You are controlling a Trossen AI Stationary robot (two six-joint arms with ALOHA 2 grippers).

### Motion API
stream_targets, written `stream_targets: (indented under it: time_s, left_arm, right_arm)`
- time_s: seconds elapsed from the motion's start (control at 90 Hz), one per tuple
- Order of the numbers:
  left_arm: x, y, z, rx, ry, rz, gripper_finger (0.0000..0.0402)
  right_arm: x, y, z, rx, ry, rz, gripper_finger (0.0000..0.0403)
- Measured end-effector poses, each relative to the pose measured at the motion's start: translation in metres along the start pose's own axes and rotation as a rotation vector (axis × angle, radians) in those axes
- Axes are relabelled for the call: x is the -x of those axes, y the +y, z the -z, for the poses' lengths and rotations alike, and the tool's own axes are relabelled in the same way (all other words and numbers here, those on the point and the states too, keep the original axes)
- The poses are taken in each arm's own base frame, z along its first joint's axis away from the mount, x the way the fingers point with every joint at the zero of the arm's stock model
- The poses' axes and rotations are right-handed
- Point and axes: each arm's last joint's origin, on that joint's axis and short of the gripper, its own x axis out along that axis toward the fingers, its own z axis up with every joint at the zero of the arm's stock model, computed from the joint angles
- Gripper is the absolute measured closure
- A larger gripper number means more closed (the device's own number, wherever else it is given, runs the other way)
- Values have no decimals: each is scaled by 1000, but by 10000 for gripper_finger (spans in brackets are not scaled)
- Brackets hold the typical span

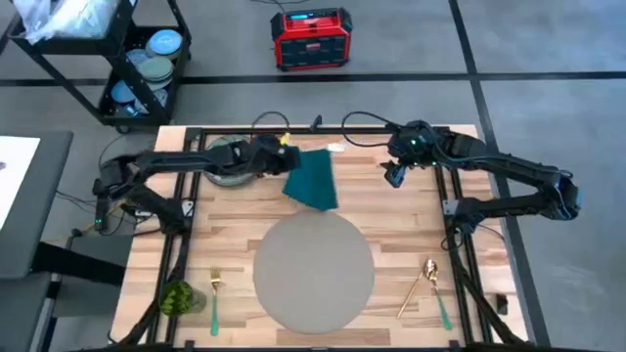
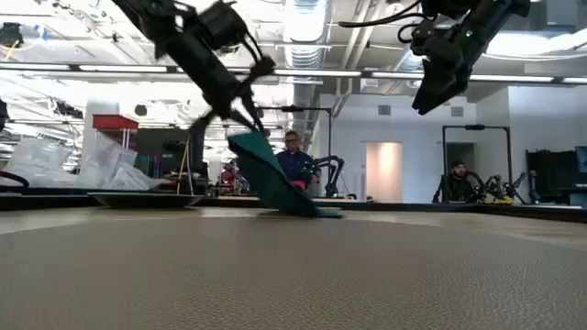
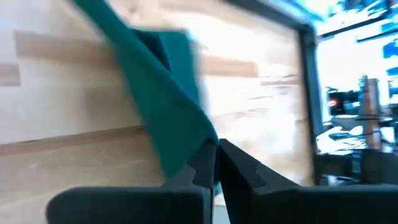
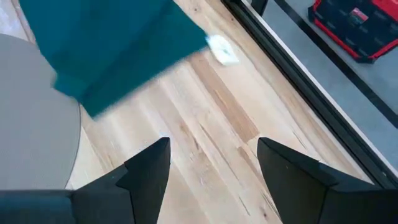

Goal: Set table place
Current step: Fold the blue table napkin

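left gripper [image 3: 214, 163] fingers pinched tight on the teal napkin [image 1: 313, 178], lifting one edge off the table [image 1: 411, 220]; right gripper [image 4: 211, 165] fingers spread wide, holding nothing

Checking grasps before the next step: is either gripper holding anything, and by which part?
The left gripper pinches the teal napkin by one upper corner, the rest trailing onto the table. The right gripper is open, holding nothing.

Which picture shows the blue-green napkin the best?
The high view: the whole teal napkin shows, with the left gripper pinching its corner, beyond the grey placemat. The low view shows it hanging with its lower edge on the table. The left wrist view is blurred; the right wrist view cuts it off.
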Motion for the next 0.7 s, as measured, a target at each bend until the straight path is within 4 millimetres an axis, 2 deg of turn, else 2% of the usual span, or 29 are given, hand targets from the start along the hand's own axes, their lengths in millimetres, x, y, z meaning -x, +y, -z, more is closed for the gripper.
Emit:
stream_targets:
  time_s: [0.2,0.389,0.556,0.7]
  left_arm:
    - [42,-12,-11,45,-60,125,402]
    - [68,-9,-15,64,-85,125,402]
    - [65,-6,-18,81,-113,91,402]
    - [47,-7,-25,97,-163,105,402]
  right_arm:
    - [0,0,0,2,-2,0,172]
    - [0,0,0,17,-2,0,172]
    - [0,0,0,20,-1,0,172]
    - [0,0,0,20,-1,0,172]
